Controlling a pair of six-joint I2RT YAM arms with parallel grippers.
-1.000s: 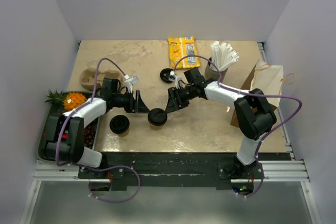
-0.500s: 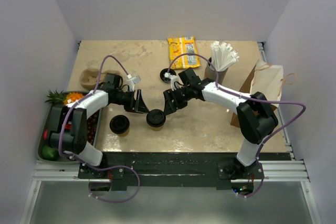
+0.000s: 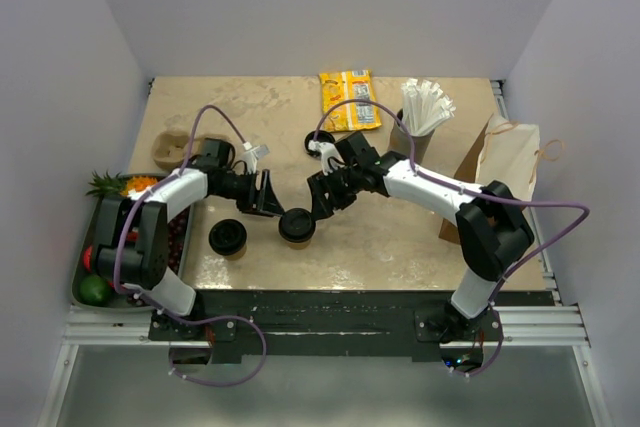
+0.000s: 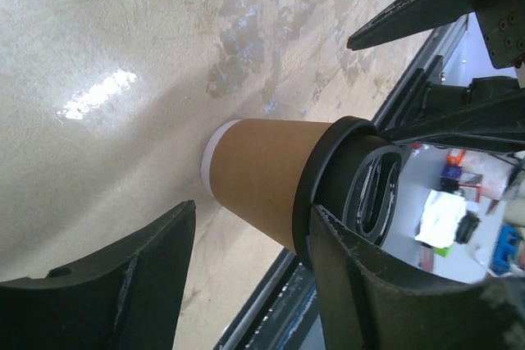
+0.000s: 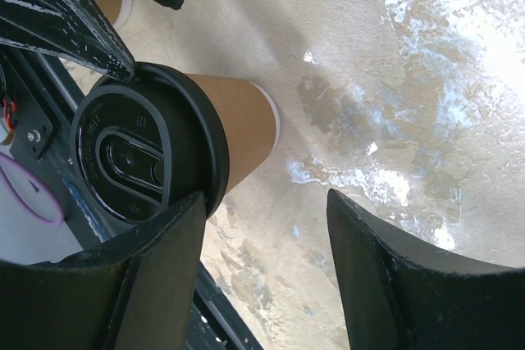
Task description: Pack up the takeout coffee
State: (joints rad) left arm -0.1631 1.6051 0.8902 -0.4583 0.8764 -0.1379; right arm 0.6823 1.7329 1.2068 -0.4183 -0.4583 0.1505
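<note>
Two kraft-brown cups with black lids stand near the table's front: the centre cup (image 3: 298, 225) and a left cup (image 3: 228, 237). My left gripper (image 3: 268, 195) is open just left of and behind the centre cup. My right gripper (image 3: 318, 203) is open just right of and behind it. In the left wrist view the centre cup (image 4: 262, 170) stands just beyond my open left gripper (image 4: 246, 284), its lid rim by one finger (image 4: 385, 284). In the right wrist view the same cup (image 5: 238, 129) stands by one finger (image 5: 139, 284) of my open right gripper (image 5: 262, 276). Neither gripper holds anything.
The moulded cardboard carrier (image 3: 172, 147) sits at the left. A grey cup of white straws (image 3: 420, 112), a brown paper bag (image 3: 500, 162) and a yellow snack packet (image 3: 347, 99) are at the back and right. A fruit tray (image 3: 82, 272) lies at the left edge.
My right gripper has shifted a little left, closer to the centre cup. My left arm's elbow has swung back while its gripper stays beside the cup. Both cups still stand.
</note>
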